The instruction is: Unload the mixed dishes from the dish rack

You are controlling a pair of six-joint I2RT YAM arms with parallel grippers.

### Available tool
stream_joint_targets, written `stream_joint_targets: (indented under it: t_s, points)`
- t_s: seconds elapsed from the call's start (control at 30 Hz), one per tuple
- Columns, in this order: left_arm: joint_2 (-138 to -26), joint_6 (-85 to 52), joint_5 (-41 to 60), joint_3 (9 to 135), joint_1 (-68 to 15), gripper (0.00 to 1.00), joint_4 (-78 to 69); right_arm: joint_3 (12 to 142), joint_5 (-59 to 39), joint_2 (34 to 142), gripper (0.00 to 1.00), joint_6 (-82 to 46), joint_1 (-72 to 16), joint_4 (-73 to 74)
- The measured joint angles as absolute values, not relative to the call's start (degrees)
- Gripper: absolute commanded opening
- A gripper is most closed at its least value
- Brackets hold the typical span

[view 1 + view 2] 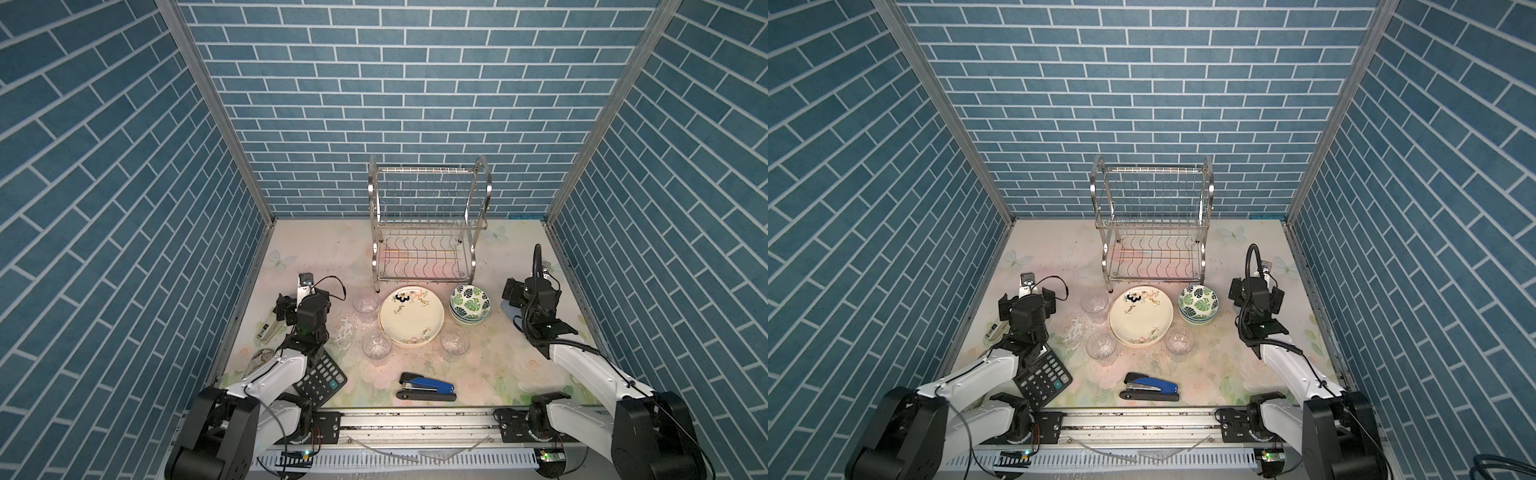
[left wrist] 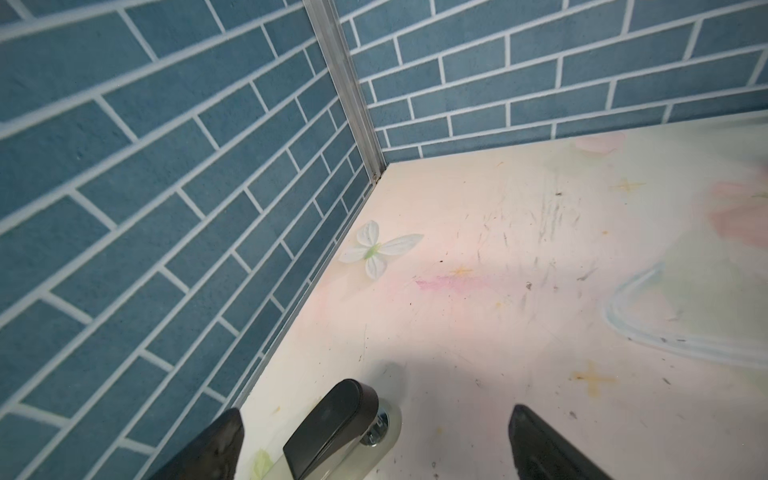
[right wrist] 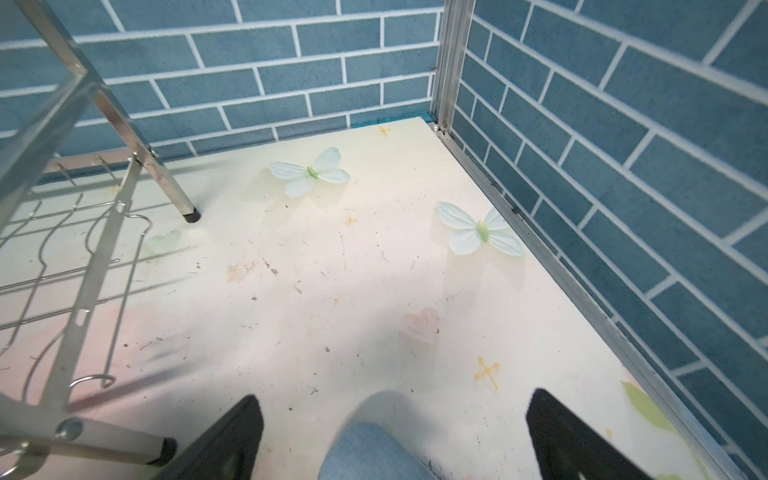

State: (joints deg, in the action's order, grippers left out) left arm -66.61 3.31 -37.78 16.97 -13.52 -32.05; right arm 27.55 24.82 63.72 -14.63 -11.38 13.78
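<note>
1. The table point(image 1: 316, 249) has a pale pastel top printed with flowers and butterflies, scuffed and speckled. Blue brick-pattern walls point(image 1: 374, 83) close it on three sides, with metal strips in the corners.
2. The left gripper point(image 2: 376, 410) has its jaws spread wide and holds nothing. It hangs low by the side wall over a black-topped object point(image 2: 332, 424).
3. The right gripper point(image 3: 397, 397) is also spread wide and holds nothing. It hangs above a pale blue object point(image 3: 374, 449).
4. The dish rack point(image 1: 430, 226) stands between the two grippers and beyond them, toward the back wall. It is nearer the right gripper, and its leg shows in the right wrist view.
5. The rack is two-tier shiny steel wire with arched side frames, wavy slots on the lower shelf and straight bars on the upper.
6. The dishes sit on the table between the grippers, just in front of the rack.
   - The plates point(image 1: 410, 318) are stacked, with a cream floral one on top.
   - The bowls point(image 1: 470, 303) are stacked toward the right gripper, with a green-leaf one on top.
   - The clear tumblers stand upright around the plates point(image 1: 366, 305) point(image 1: 377, 348) point(image 1: 454, 344).
7. A calculator point(image 1: 322, 378) lies partly under the left arm. A stapler point(image 1: 428, 386) lies behind both grippers, near the front edge.
</note>
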Motion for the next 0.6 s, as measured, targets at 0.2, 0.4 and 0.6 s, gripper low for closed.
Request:
stream_joint_targets:
  t_s: [0.2, 0.4, 0.6]
  points:
    - [-77.5, 4.8, -32.6, 19.7, -11.9, 1.0, -37.3, 27.4, 24.5, 65.8, 0.99, -12.5, -7.4, 19.1]
    - [-83.8, 5.5, -29.2, 21.0, -10.2, 1.0, -45.6, 24.0, 23.8, 67.5, 0.99, -11.5, -1.3, 25.9]
    - [-85.2, 5.3, -26.1, 21.1, -8.8, 1.0, -48.0, 18.2, 21.3, 75.7, 0.99, -11.5, 1.6, 38.5]
